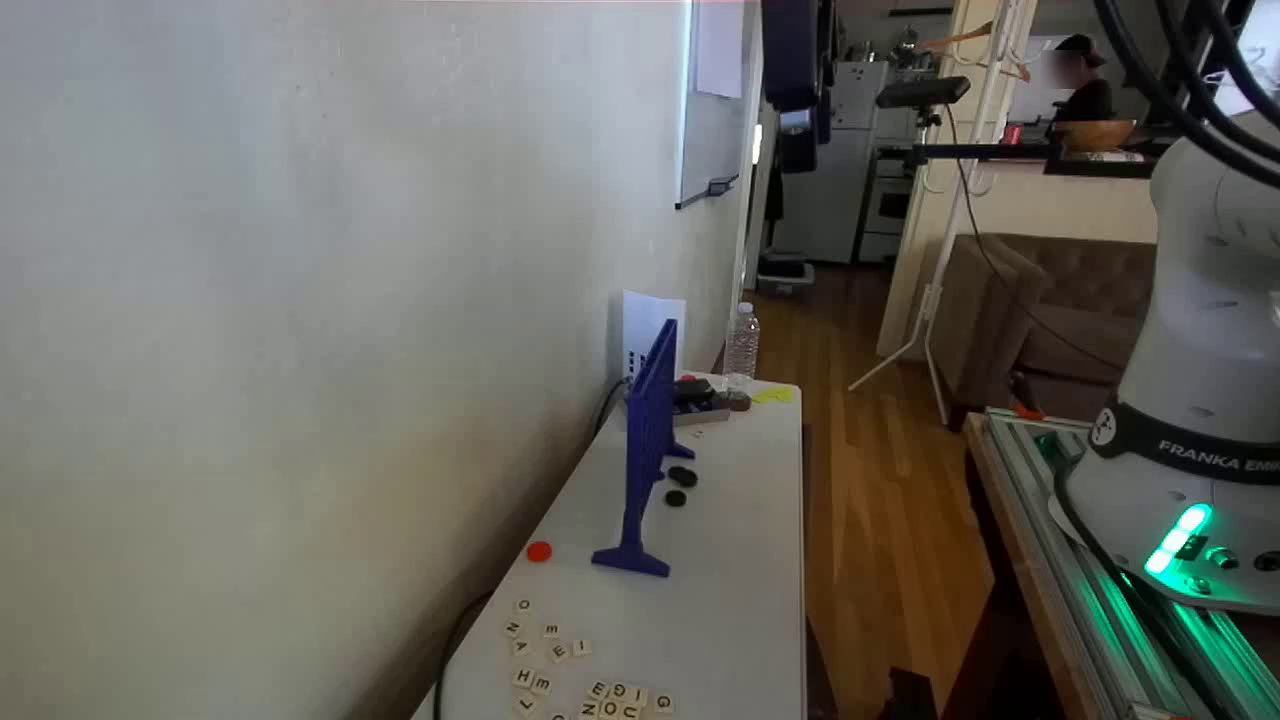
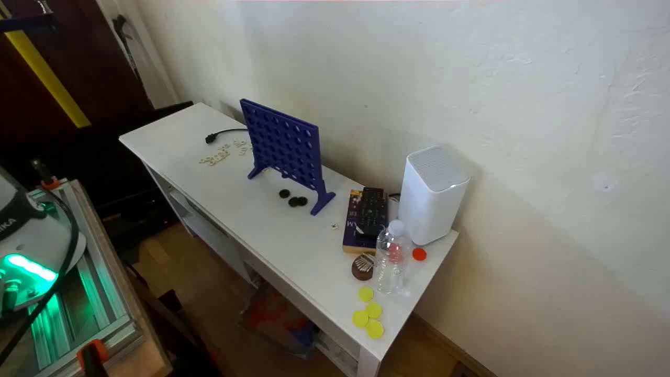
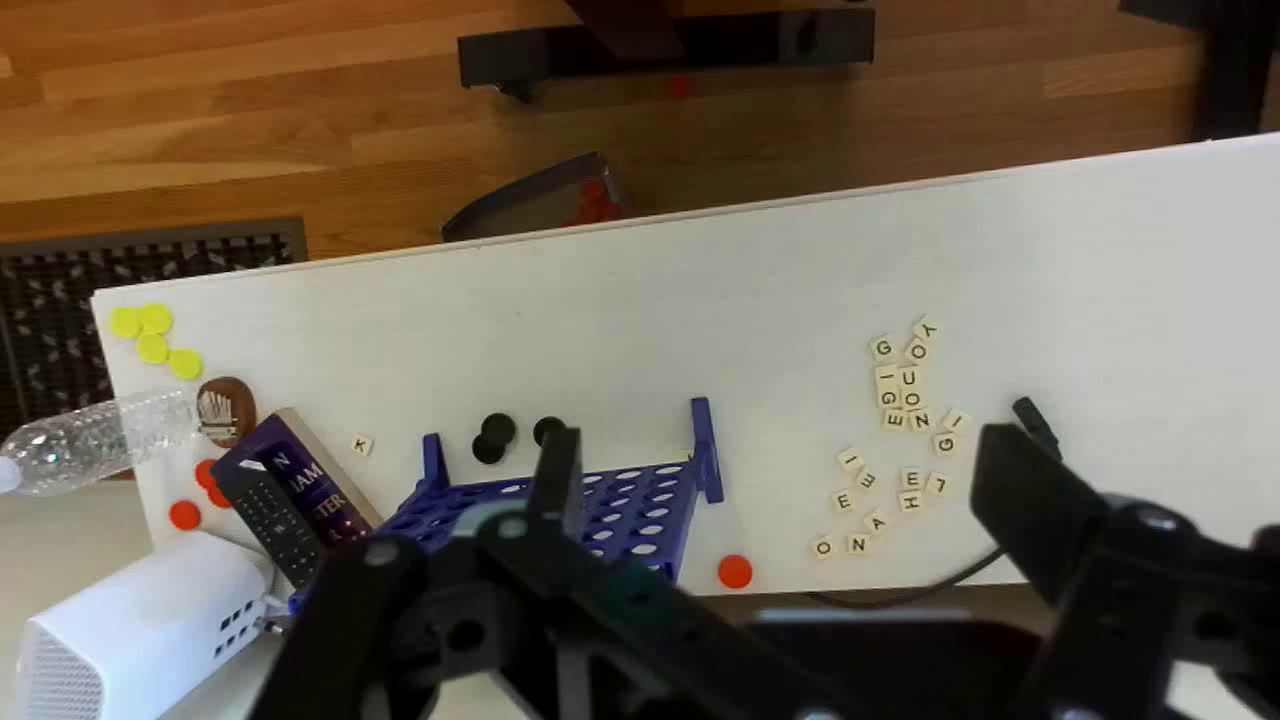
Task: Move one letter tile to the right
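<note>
Several cream letter tiles [image 3: 882, 348] lie flat on the white table, in a loose cluster right of centre in the wrist view. Some touch in two short columns, while others such as the O tile [image 3: 823, 546] lie scattered nearer the wall side. A single K tile [image 3: 362, 445] sits apart, by the book; it also shows as a small tile [image 2: 335, 226] in an exterior view. Both exterior views include the cluster of tiles [image 1: 609, 708]. My gripper [image 3: 780, 445] is open high above the table, nothing between its fingers. The first exterior view shows the gripper.
A blue upright game grid [image 2: 282, 146] stands between the K tile and the cluster. Black discs [image 3: 498, 428], a red disc [image 3: 735, 572] and yellow discs [image 2: 373, 310] lie around. A bottle [image 2: 392, 262], book [image 3: 310, 480], white box [image 2: 434, 193] and black cable [image 3: 900, 592] are on the table.
</note>
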You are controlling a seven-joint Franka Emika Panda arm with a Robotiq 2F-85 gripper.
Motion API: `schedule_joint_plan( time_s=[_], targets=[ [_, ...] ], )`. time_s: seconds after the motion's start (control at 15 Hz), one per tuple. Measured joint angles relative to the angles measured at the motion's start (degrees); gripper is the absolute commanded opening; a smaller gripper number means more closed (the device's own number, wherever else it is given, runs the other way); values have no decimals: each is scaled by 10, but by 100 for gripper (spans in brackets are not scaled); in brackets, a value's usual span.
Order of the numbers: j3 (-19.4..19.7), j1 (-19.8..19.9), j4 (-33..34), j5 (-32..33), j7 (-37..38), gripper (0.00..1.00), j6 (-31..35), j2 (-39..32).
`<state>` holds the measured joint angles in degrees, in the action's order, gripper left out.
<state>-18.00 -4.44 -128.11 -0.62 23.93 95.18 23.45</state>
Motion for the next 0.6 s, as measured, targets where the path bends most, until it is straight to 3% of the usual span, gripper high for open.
schedule_joint_plan(
  time_s=[0.6],
  targets=[
    [3, -10, -2, 0, -24, 100, 16, -6]
  ],
)
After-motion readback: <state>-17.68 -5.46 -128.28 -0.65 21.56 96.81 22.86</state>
